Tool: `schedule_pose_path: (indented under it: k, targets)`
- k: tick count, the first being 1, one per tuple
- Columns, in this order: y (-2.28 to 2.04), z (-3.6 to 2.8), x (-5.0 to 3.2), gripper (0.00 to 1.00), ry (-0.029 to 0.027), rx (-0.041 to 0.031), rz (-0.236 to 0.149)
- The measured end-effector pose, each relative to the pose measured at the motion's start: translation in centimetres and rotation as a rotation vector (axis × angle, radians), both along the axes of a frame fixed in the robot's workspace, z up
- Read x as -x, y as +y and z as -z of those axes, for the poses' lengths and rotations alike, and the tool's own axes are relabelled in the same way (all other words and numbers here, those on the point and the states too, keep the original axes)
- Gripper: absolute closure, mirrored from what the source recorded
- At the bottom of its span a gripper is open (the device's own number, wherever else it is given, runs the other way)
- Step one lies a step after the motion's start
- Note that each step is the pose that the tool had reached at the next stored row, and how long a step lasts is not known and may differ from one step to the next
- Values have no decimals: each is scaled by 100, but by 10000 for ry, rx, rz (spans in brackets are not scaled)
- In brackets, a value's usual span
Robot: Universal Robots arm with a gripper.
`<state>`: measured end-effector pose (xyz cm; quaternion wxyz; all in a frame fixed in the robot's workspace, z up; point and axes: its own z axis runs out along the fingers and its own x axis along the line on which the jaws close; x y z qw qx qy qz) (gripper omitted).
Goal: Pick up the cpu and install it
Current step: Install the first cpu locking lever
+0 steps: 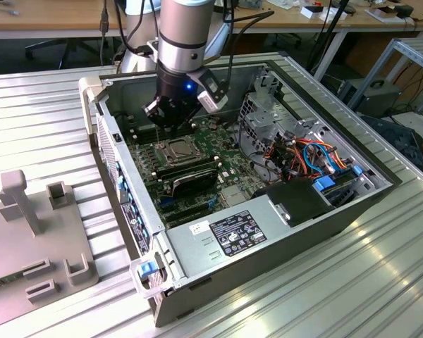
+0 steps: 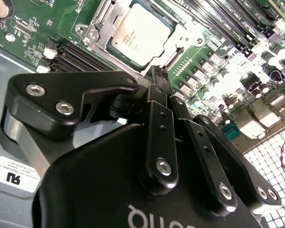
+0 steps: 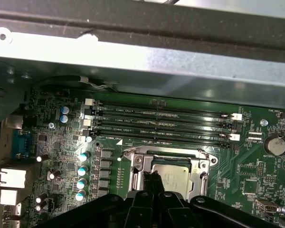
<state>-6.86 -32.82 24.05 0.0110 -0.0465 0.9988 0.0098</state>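
— Inside the open computer case (image 1: 197,239), where does the arm stand?

— The gripper (image 1: 168,121) hangs low over the green motherboard (image 1: 218,165), just above the socket (image 1: 178,150) in the exterior view, toward the case's far wall.

— And the cpu?

— The cpu (image 2: 140,33) lies flat in the socket (image 2: 133,35), its dull silver top facing up, framed by the hinged metal frame (image 3: 173,156). In the first wrist view the cpu (image 3: 173,178) sits partly behind the black fingers (image 3: 154,183).

— Does the gripper grasp it?

— No. In the second wrist view the fingers (image 2: 157,80) are pressed together, clenched on nothing, their tips just beside the chip's edge. Whether the tips touch the socket frame cannot be told.

— What lies around it?

— Memory slots (image 3: 161,126) run alongside the socket, between it and the case's metal wall (image 3: 142,57). Toward the exterior view's right are coloured cables (image 1: 307,155), and a grey power supply (image 1: 247,236) sits at the near end.
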Motion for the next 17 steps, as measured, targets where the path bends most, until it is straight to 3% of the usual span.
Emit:
schedule_pose_path:
  k: [7, 17]
  targets:
    - [0, 0, 80, 89, 0, 1, 0]
    - [0, 0, 323, 89, -4, 0, 0]
